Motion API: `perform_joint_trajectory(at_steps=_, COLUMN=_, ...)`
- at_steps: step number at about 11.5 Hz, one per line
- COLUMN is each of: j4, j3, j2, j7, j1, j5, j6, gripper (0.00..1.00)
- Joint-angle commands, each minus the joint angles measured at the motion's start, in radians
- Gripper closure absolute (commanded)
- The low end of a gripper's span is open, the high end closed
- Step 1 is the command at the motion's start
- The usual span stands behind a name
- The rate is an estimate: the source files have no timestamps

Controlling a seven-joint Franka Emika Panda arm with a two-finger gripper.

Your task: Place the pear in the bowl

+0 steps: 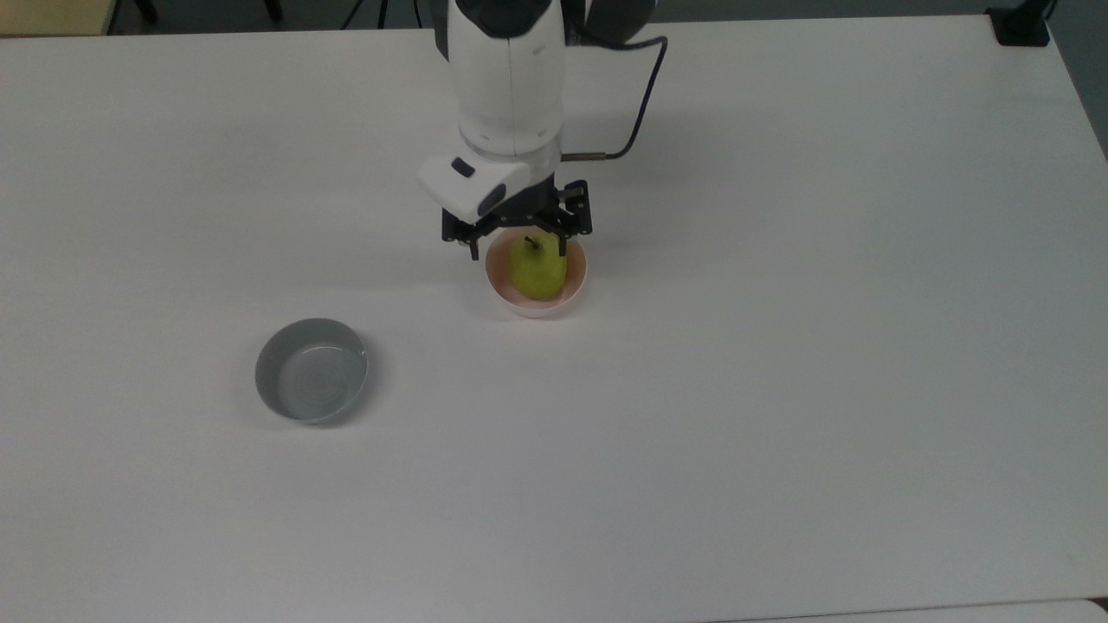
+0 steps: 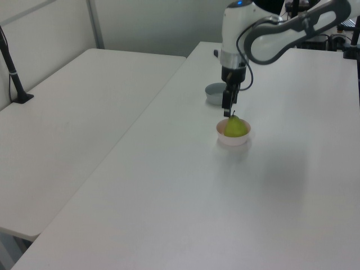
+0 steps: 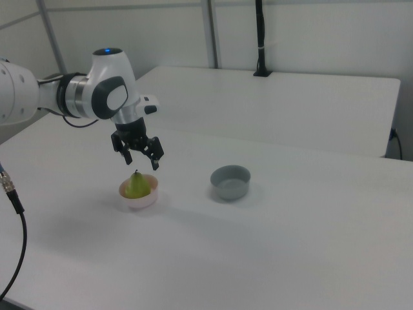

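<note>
Now the jaws are standing wide apart and holding nothing, hanging just above the bowl with clear air between their tips and the fruit, as the right view shows best. The gripper (image 1: pixel 518 242) (image 2: pixel 230 108) (image 3: pixel 138 157) is pointing straight down. Directly below the jaws the pear (image 1: pixel 537 268) (image 2: pixel 235 127) (image 3: pixel 135 185) is sitting upright inside the pink bowl (image 1: pixel 576 284) (image 2: pixel 232 140) (image 3: pixel 147 198), its dark stem pointing up toward the gap between the tips. Well off to one side of the jaws, apart from everything else, a grey bowl (image 1: pixel 312 370) (image 2: pixel 214 93) (image 3: pixel 230 182) is sitting on the white worktop (image 1: pixel 779 389) (image 2: pixel 281 197) (image 3: pixel 290 258).

Judging by this, the placing step looks done and the release is complete. The next move is probably calling only for a straight lift away, keeping the tips clear of the stem and the rim so nothing is being nudged or tipped.
</note>
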Motion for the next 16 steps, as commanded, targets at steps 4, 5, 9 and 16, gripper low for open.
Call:
perform_joint_trajectory(at_steps=4, j4=0.049, j3=-0.004, j2=-0.218, j7=0.02, j1=-0.114, j5=-0.005, j6=-0.281, gripper=0.0)
perform_joint_trajectory(at_steps=5, j4=0.066, j3=0.002, j2=-0.243, j7=0.017, j1=-0.149, j5=0.003, j6=-0.333, gripper=0.0)
perform_joint_trajectory(at_steps=9, j4=0.114, j3=0.012, j2=-0.286, j7=-0.151, j1=-0.212, j5=0.035, j6=-0.406, gripper=0.0)
perform_joint_trajectory(at_steps=16, j4=0.163, j3=-0.002, j2=-0.279, j7=-0.251, j1=-0.228, j5=0.035, j6=-0.466, gripper=0.0)
